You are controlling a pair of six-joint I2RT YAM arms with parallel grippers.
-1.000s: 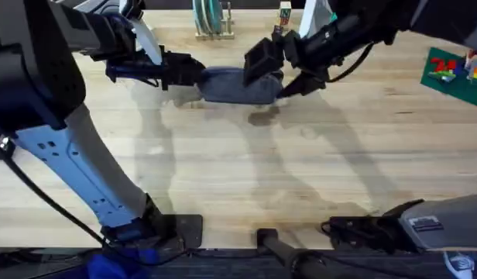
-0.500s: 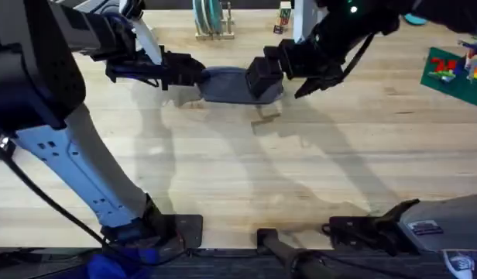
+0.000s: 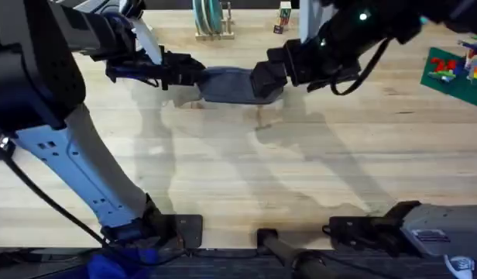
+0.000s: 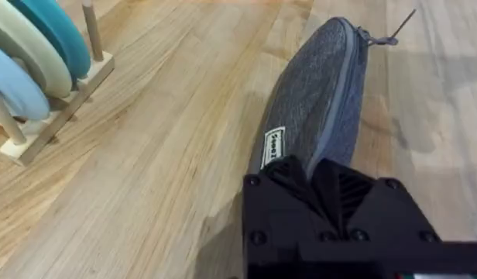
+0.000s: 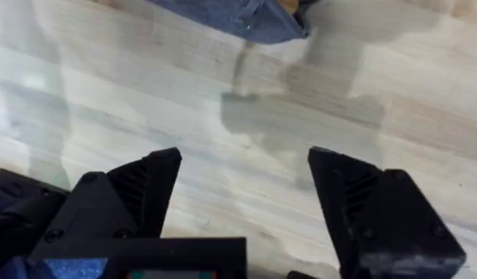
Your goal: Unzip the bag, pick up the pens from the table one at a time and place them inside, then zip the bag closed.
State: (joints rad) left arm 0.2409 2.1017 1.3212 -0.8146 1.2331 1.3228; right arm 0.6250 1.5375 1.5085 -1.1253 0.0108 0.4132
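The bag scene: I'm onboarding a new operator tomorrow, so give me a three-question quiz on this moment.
1. True or false: the left gripper is shut on one end of the bag.
2. The right gripper is: A) shut on the zipper pull, B) open, with bare table between its fingers, C) holding a pen.
3. Fill in: in the left wrist view, the bag's zipper is ____ along the length in view.

Key: 1 true; 2 B; 3 closed.
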